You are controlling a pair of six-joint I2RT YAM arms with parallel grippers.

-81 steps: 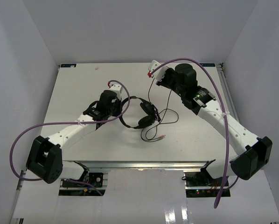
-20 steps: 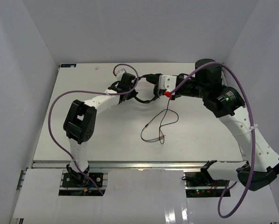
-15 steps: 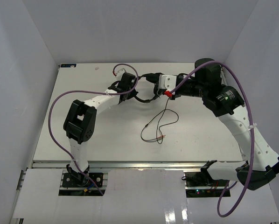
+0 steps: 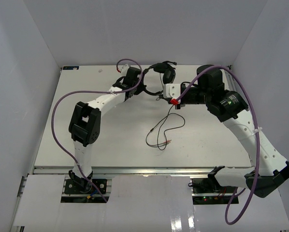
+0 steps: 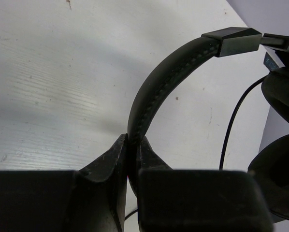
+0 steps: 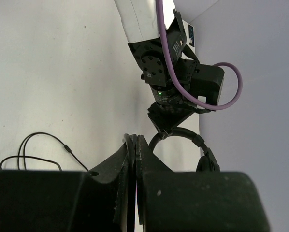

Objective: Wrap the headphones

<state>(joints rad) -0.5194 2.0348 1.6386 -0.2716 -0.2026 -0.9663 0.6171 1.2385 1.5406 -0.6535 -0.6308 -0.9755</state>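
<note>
Left wrist: headphones (image 5: 169, 76) between left fingers (image 5: 108, 162), earcups (image 5: 279, 181) partly off-frame at right.

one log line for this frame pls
left gripper: shut on headphones headband | right gripper: shut, hold on cable unclear | cable: mostly loose on table, unwrapped

Overhead view looks down across the table (image 4: 86, 145); both close wrist views share the headphones (image 5: 168, 82).
</note>
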